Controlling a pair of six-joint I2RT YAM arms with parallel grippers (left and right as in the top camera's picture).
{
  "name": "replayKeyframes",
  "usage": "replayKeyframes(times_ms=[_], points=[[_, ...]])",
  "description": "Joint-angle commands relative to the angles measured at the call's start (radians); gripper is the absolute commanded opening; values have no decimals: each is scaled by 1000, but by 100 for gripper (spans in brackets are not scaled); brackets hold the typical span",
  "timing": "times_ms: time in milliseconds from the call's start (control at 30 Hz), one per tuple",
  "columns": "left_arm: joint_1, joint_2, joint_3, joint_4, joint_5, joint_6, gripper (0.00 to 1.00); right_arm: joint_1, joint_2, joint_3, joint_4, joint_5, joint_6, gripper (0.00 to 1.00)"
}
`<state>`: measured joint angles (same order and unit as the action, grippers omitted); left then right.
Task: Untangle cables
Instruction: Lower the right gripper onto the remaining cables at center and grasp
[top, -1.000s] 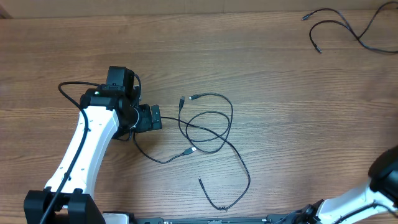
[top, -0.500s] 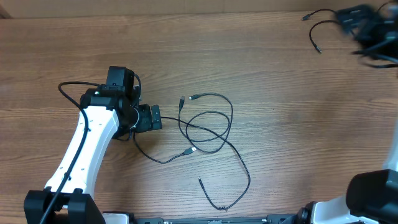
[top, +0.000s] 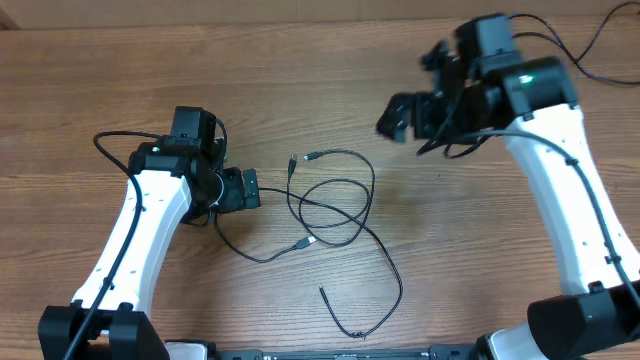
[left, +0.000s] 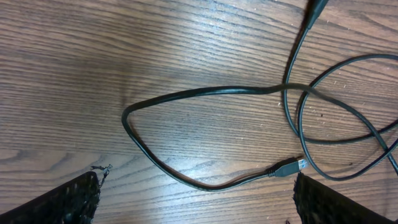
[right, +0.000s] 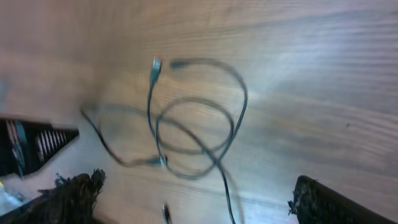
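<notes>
1. Cables (top: 330, 200) lie tangled at the centre of the table (top: 500, 260), loops crossing.
2. Left gripper (top: 247, 188) is spread and empty, with a loop (left: 130, 118) lying between its fingers.
3. Right gripper (top: 398, 115) is spread and empty, up-right of the tangle.
4. Best approach: left pins the loop, right pinches one plug (top: 310, 157) and pulls it outward slowly.

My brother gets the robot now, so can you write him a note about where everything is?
Left claw: open, empty, low beside the cables, on their left.
Right claw: open, empty, up in the air to their right, blurred.
The black cables lie looped over each other in the middle of the table, plugs loose.
Done: nothing untangled yet.
Left: grab one cable and pull it free.
</notes>
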<state>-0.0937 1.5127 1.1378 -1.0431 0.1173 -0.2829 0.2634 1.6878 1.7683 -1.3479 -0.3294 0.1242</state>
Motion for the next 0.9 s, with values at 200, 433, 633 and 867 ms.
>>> replayKeyframes(times_ms=[200, 433, 633, 867], points=[[2, 4, -3, 1, 6, -10, 100, 137, 7, -111, -49, 42, -117, 100], [2, 4, -3, 1, 6, -10, 99, 232, 7, -277, 74, 35, -274, 93], [2, 4, -3, 2, 6, -10, 100, 286, 8, -421, 265, -42, -447, 91], [2, 4, -3, 1, 6, -10, 100, 304, 9, -570, 632, -144, -455, 90]])
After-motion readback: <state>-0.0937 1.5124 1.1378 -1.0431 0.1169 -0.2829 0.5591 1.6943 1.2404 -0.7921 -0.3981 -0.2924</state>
